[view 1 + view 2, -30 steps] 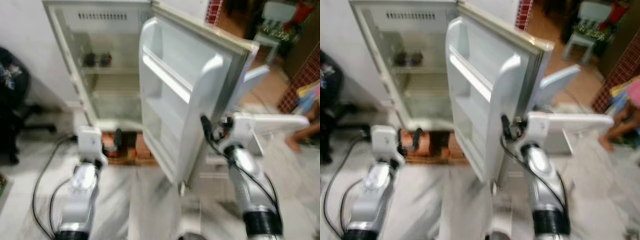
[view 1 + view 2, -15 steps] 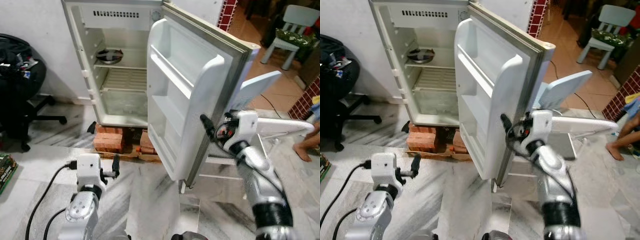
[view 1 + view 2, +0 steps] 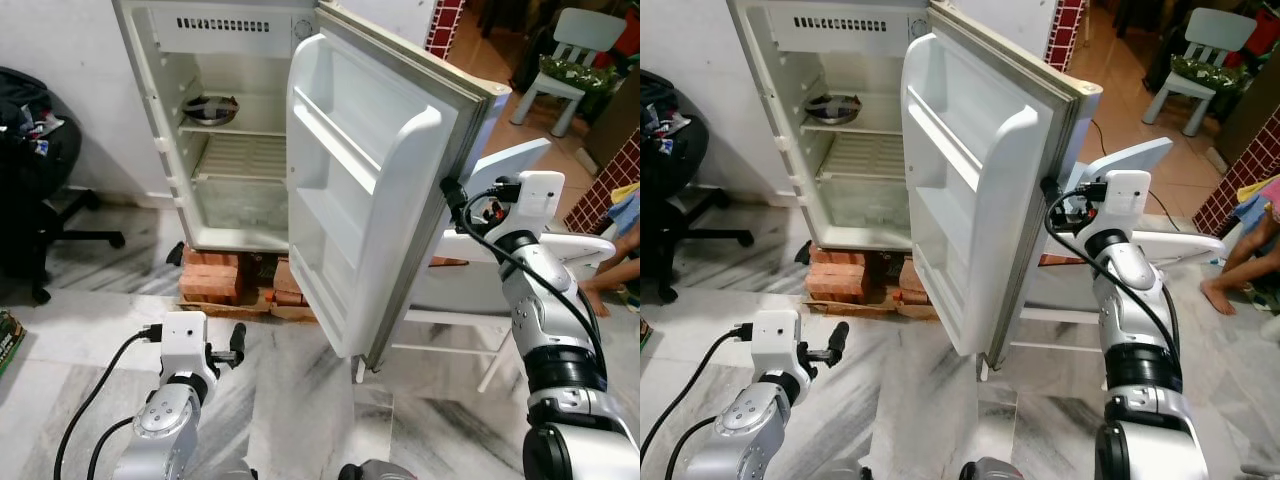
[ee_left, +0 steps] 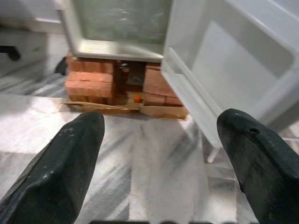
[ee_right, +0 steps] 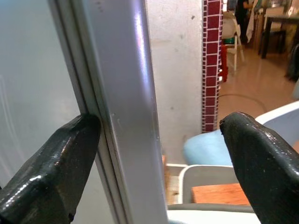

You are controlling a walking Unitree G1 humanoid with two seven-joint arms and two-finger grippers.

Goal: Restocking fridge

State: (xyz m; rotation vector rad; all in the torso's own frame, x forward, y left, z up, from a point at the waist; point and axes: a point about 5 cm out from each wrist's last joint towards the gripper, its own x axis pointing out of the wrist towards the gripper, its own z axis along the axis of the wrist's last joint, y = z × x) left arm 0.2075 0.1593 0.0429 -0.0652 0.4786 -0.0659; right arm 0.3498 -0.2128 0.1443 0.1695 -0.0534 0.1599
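Observation:
The white fridge (image 3: pixel 160 150) stands open on bricks, its door (image 3: pixel 370 170) swung out toward me with bare door shelves. A metal bowl (image 3: pixel 208 108) sits on the upper shelf inside. My right gripper (image 3: pixel 450 195) is at the door's outer edge, open. In the right wrist view one finger (image 5: pixel 51 172) rests against the door's grey edge strip (image 5: pixel 126 116) and the other finger (image 5: pixel 266 158) stands apart. My left gripper (image 3: pixel 238 340) is low over the marble floor, open and holding nothing, its fingers (image 4: pixel 60 163) pointing toward the bricks (image 4: pixel 88 84).
A black office chair (image 3: pixel 40 170) stands at the left by the wall. A light blue and white child's chair (image 3: pixel 520 170) lies behind the door, close to my right arm. A person's leg (image 3: pixel 612 285) is at the right edge. A black cable (image 3: pixel 90 400) trails on the floor.
The view went from blurred to steady and shifted as the camera moved. My right gripper has moved level along the door's outer edge. My left gripper stays low over the floor.

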